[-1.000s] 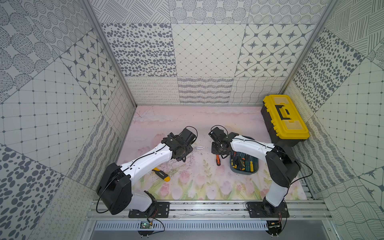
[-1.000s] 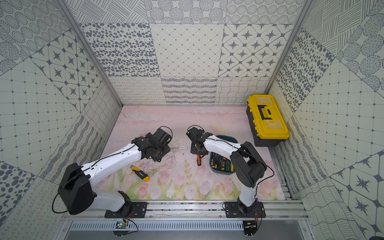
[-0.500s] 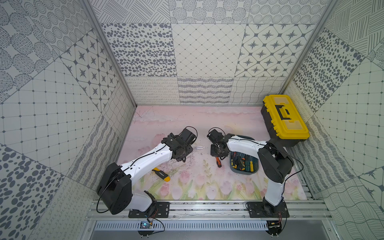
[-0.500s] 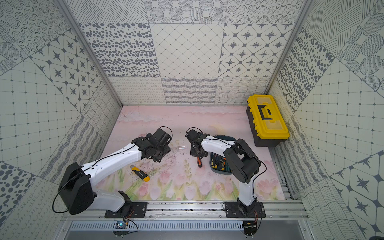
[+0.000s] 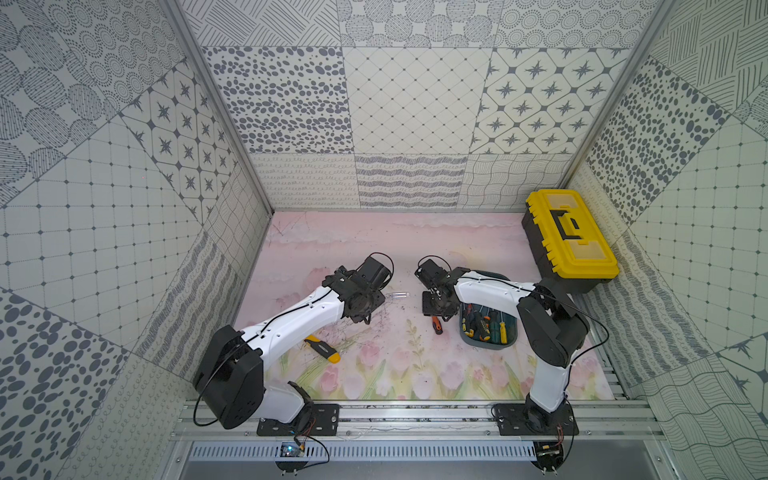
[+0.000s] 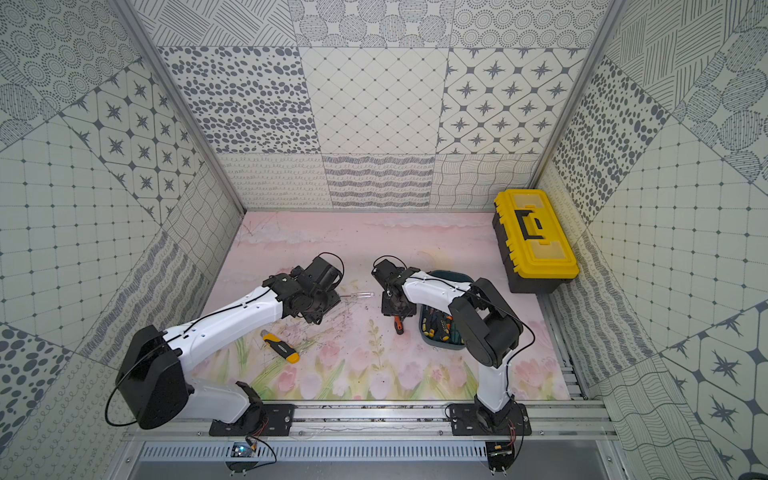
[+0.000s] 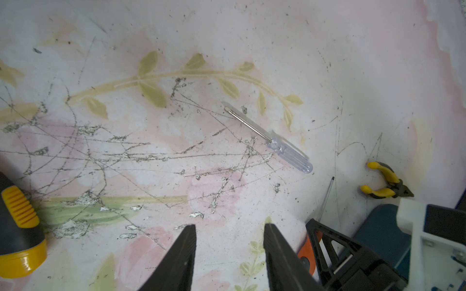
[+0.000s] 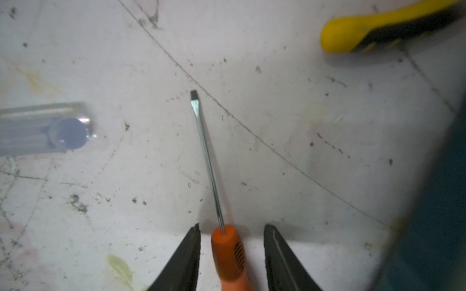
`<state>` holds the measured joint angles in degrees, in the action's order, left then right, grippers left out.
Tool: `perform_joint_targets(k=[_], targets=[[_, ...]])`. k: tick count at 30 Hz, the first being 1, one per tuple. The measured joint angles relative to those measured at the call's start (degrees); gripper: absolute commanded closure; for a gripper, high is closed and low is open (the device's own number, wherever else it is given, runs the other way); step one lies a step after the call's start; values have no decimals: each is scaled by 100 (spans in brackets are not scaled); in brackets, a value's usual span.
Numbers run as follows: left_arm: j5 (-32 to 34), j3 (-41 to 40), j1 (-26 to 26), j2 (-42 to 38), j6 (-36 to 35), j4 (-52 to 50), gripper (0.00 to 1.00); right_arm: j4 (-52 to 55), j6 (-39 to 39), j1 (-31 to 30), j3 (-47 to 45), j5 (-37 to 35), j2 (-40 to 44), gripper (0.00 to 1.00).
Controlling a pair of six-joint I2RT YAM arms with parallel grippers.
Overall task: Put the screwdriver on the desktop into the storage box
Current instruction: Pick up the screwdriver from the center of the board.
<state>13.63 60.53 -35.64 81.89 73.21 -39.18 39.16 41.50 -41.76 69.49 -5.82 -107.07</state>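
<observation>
Holding several screwdrivers [image 5: 482, 324] in shallow teal plastic storage box [image 5: 488, 343]; straddling, not yet gripping, orange-handled screwdriver [image 8: 228, 252] on pink floral desktop [image 5: 374, 241] with parted right gripper [image 8: 232, 226]; hovering left gripper [image 7: 230, 226] parted, empty

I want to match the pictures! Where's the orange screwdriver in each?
Top view: orange screwdriver beside the blue box.
Top view: orange screwdriver, same spot.
Left wrist: orange screwdriver half hidden, near that box.
Right wrist: orange screwdriver between the right gripper's open jaws.
Shared landmark: the clear screwdriver.
</observation>
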Motion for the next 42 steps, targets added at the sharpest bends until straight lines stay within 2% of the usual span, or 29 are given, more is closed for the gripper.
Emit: perform_joint_targets(k=[13, 21, 26, 32, 37, 42], targets=[[-2, -11, 13, 0, -2, 26, 52, 160, -76, 0, 44, 133, -63, 77], [-2, -24, 15, 0, -2, 76, 52, 236, -146, 0, 114, 133, -98, 99], [-4, -35, 15, 0, -2, 79, 52, 304, -133, 0, 114, 166, 20, 100], [-22, -37, 15, 0, -22, 79, 51, 476, -55, 249, 107, 306, 1287, 100], [-46, -39, 15, 0, -55, 94, 51, 645, -85, 1121, -177, 369, 2697, 100], [-114, -39, 15, 59, -103, 184, 51, 1040, -332, 1954, -828, 365, 3259, 100]])
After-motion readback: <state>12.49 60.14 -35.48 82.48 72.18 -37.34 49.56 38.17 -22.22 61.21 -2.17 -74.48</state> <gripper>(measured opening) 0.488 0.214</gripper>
